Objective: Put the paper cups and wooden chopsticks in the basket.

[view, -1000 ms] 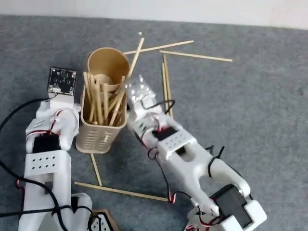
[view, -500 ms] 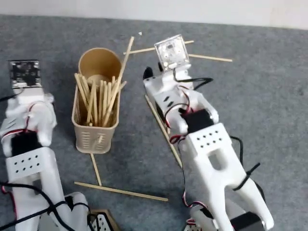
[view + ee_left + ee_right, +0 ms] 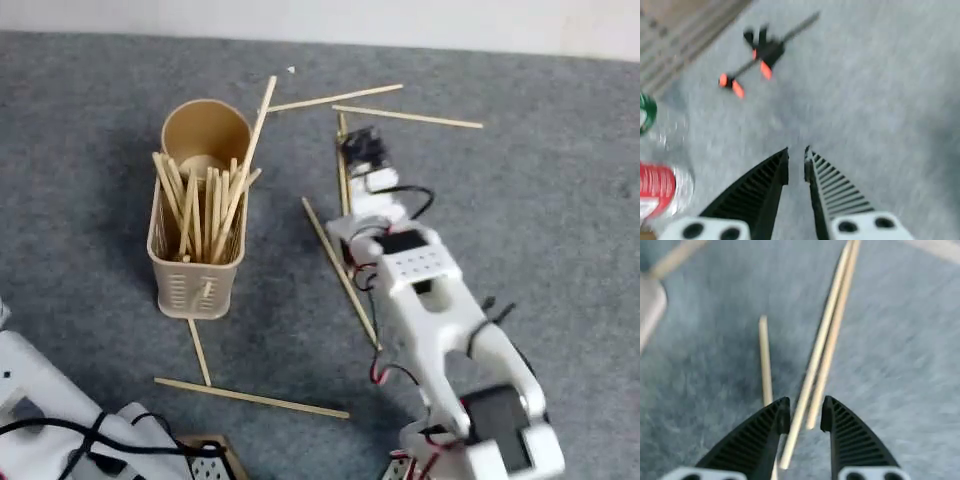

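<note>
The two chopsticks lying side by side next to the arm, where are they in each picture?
High view: the chopstick pair lies above the middle, just left of the arm's wrist camera.
Right wrist view: its near ends sit between the fingers of the right gripper.
Left wrist view: another patch of carpet, with a black-and-orange clamp.
Shared landmark: the single chopstick beside the pair, also in the right wrist view.

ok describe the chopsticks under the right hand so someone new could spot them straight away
From the beige basket, look across the grey carpet to the right arm. Under its hand lies the pair of wooden chopsticks, pointing away from the arm. They are the only loose ones lying tight side by side; the rest lie singly.
</note>
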